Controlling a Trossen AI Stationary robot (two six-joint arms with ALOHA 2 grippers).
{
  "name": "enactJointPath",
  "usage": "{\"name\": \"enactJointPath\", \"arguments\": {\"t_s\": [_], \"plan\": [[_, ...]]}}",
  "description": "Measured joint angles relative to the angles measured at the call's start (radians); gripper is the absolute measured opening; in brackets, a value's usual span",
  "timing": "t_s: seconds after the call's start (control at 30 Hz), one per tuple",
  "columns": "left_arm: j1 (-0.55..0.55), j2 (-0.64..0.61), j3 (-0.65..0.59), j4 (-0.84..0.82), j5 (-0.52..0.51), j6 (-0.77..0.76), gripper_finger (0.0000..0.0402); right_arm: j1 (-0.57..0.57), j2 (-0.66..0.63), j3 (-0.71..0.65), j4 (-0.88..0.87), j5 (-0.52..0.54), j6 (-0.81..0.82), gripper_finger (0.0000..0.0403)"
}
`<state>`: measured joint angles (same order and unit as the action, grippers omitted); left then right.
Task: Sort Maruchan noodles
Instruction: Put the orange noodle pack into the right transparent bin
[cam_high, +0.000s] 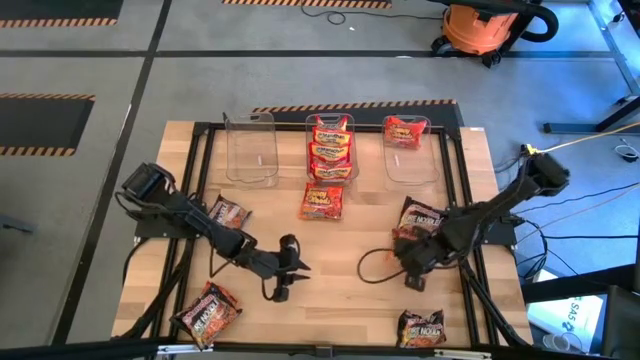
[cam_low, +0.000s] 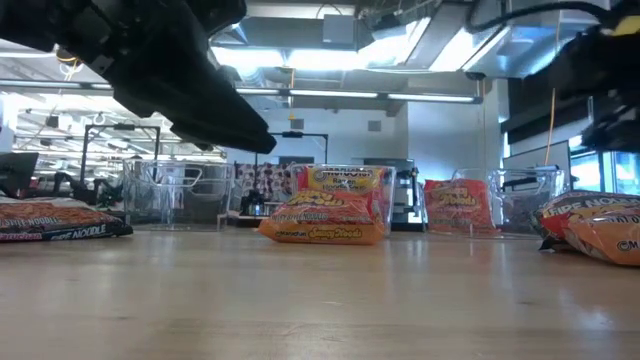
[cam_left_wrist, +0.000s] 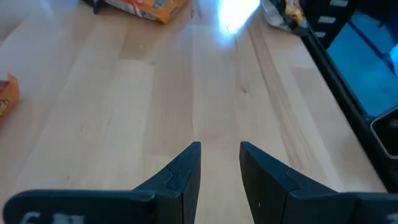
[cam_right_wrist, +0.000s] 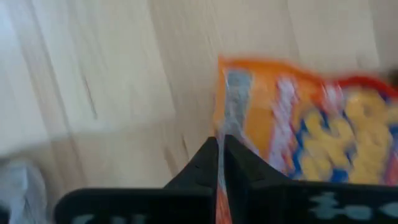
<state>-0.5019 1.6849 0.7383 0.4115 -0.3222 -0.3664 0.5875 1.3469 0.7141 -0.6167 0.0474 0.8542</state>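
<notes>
Spanning the high view is a pale wooden surface (cam_high: 330, 290) framed in black. Along its far edge stand three clear plastic bins: the left bin (cam_high: 251, 147) holds no packets, the middle bin (cam_high: 331, 146) holds orange-yellow noodle packets, the right bin (cam_high: 409, 148) a red packet (cam_high: 403, 130). One orange-yellow packet (cam_high: 321, 201) lies just before the middle bin. Dark brown-black packets lie at the left (cam_high: 227, 212), near-left corner (cam_high: 209, 314), right (cam_high: 420, 216) and near-right edge (cam_high: 421, 326). The left gripper (cam_high: 287, 274) hovers over bare wood, fingers (cam_left_wrist: 186, 171) parted, empty. The right gripper (cam_high: 412, 272) is clamped on the thin edge of an orange-yellow plastic noodle packet (cam_right_wrist: 311, 124).
</notes>
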Motion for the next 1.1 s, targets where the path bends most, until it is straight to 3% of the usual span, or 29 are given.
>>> {"name": "enactJointPath", "arguments": {"t_s": [0.23,0.47,0.6,0.7,0.93,1.1], "plan": [[-0.001,0.004,0.002,0.011,-0.013,-0.024,0.0105,-0.107,0.191,0.0,0.262,0.012,-0.037,0.0012],[0.006,0.004,0.002,0.021,-0.035,-0.024,0.0105,-0.21,0.258,0.074,0.356,0.073,-0.263,0.0012],[0.01,0.004,0.002,0.025,-0.029,-0.029,0.0105,-0.22,0.205,0.179,0.2,0.082,-0.332,0.0012],[0.01,0.004,0.001,0.025,-0.029,-0.048,0.0105,-0.176,0.144,0.237,-0.011,0.065,-0.296,0.0012],[0.008,0.004,0.0,0.016,-0.034,-0.05,0.0105,-0.016,0.047,0.199,-0.41,0.044,-0.023,0.0012],[0.008,0.004,0.0,0.015,-0.034,-0.05,0.0105,0.043,0.049,0.094,-0.365,0.023,0.06,0.0012]]}}
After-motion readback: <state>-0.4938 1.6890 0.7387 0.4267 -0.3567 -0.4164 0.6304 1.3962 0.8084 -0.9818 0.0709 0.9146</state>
